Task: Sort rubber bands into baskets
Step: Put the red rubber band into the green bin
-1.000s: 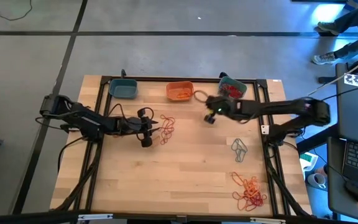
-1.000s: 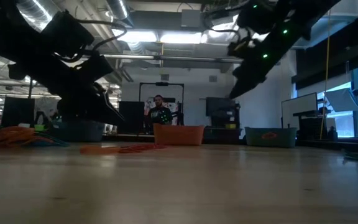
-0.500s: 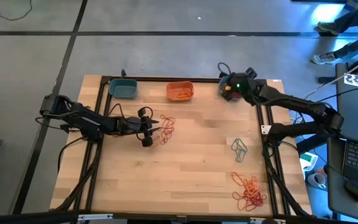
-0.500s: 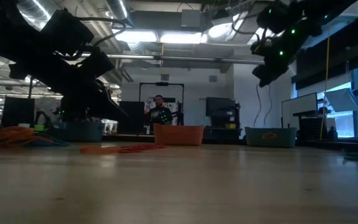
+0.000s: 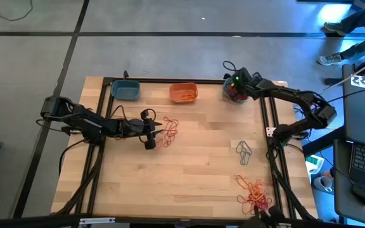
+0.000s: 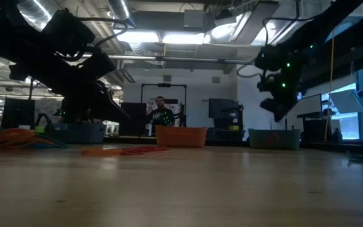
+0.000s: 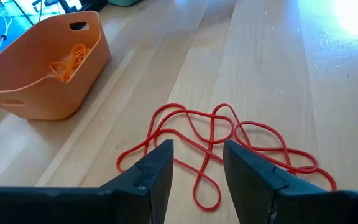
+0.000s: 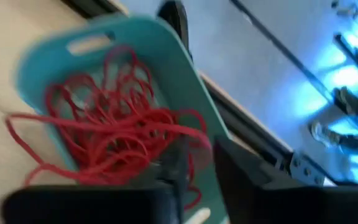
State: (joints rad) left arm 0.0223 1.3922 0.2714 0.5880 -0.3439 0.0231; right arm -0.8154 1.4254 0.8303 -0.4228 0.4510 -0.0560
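1. Red rubber bands (image 8: 104,118) fill the teal basket (image 8: 185,81) at the table's far right corner; one strand hangs over its rim.
2. The right gripper (image 5: 236,88) hovers above that basket, fingers slightly apart, gripping nothing visible.
3. The left gripper (image 7: 194,171), open, hangs over loose red bands (image 7: 229,137) near the orange basket (image 7: 42,68).
4. No readable writing shows.

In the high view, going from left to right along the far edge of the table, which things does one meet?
Empty teal basket → orange basket holding orange bands → teal basket of red bands, mostly hidden under the right gripper.
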